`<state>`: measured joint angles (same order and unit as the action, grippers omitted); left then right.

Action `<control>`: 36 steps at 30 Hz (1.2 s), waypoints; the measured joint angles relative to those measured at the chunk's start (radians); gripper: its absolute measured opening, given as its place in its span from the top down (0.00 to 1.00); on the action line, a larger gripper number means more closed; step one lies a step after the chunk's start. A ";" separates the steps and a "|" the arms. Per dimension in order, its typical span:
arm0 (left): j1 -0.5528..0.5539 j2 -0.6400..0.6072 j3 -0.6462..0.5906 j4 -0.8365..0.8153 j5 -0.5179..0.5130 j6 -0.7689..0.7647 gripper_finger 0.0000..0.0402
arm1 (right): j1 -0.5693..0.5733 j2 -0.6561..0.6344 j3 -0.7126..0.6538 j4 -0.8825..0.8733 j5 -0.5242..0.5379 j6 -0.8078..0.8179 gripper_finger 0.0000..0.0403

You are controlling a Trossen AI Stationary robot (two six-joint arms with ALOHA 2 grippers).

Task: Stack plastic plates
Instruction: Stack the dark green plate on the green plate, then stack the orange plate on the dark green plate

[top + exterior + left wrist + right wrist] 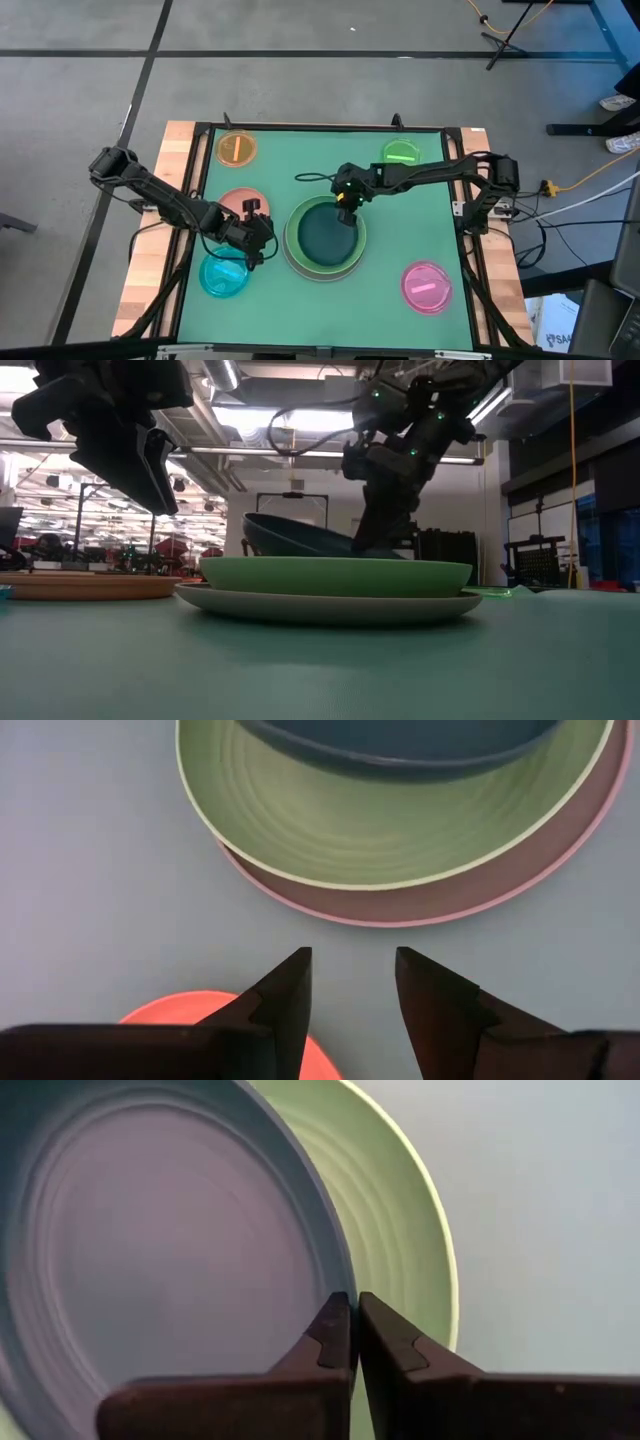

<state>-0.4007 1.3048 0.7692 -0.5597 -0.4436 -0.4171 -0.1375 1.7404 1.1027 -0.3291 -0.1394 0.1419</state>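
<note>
The stack stands near the middle of the counter [390,300]: a grey-white plate [330,606] at the bottom, a light green plate [290,240] on it, and a dark green plate [328,235] going on top. In the low view the dark green plate sits tilted, one side down in the light green plate and the other lifted.

The right tool [346,205] is over the far rim of the stack, its fingers pressed together on the dark green plate's rim, as the right wrist view shows. By the look of it, this plate is being set down and has yet to be let go.

The left tool [254,236] hangs just left of the stack with its fingers spread and holding nothing. Under it lies the salmon plate [238,203], flat on the counter.

Three plates are thus gathered, the third not quite settled. Five remain apart: the salmon plate, a cyan plate [222,276] near the left front, an orange plate [236,149] at the far left, a small green plate [401,152] at the far right, and a pink plate [427,287] at the right front. The salmon plate, being the largest of these, seems the likely next one.
</note>
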 joint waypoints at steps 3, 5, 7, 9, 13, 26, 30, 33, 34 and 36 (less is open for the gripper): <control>0.000 0.000 0.000 0.001 0.000 0.000 0.65 | 0.000 0.000 0.000 0.026 0.000 -0.016 0.92; 0.000 0.000 0.000 0.003 0.000 0.000 0.65 | 0.000 0.000 0.000 0.034 0.000 -0.018 0.86; 0.000 0.000 0.000 0.003 0.000 0.000 0.65 | 0.000 0.000 0.000 0.035 0.000 -0.023 0.81; 0.000 0.000 0.000 0.004 0.000 0.000 0.65 | 0.000 0.000 0.000 0.029 0.000 -0.033 0.77; 0.000 0.000 0.000 0.011 0.001 0.000 0.65 | 0.000 -0.031 0.012 -0.043 0.000 -0.046 0.71; -0.002 0.000 -0.053 -0.054 0.108 -0.273 0.65 | 0.183 -0.156 0.016 -0.176 0.301 -0.044 0.69; -0.002 0.000 -0.084 -0.076 0.110 -0.343 0.65 | 0.264 -0.154 0.016 -0.179 0.404 -0.026 0.69; -0.002 0.000 -0.110 -0.075 0.116 -0.368 0.65 | 0.315 -0.154 0.016 -0.178 0.456 -0.012 0.69; -0.002 0.003 -0.119 -0.068 0.117 -0.372 0.65 | 0.331 -0.154 0.016 -0.178 0.465 -0.009 0.69; -0.002 0.005 -0.138 -0.053 0.121 -0.387 0.65 | 0.356 -0.154 0.016 -0.178 0.481 0.001 0.69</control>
<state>-0.4026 1.3094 0.6313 -0.6130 -0.3229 -0.8037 0.2188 1.5864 1.1191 -0.5069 0.3412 0.1430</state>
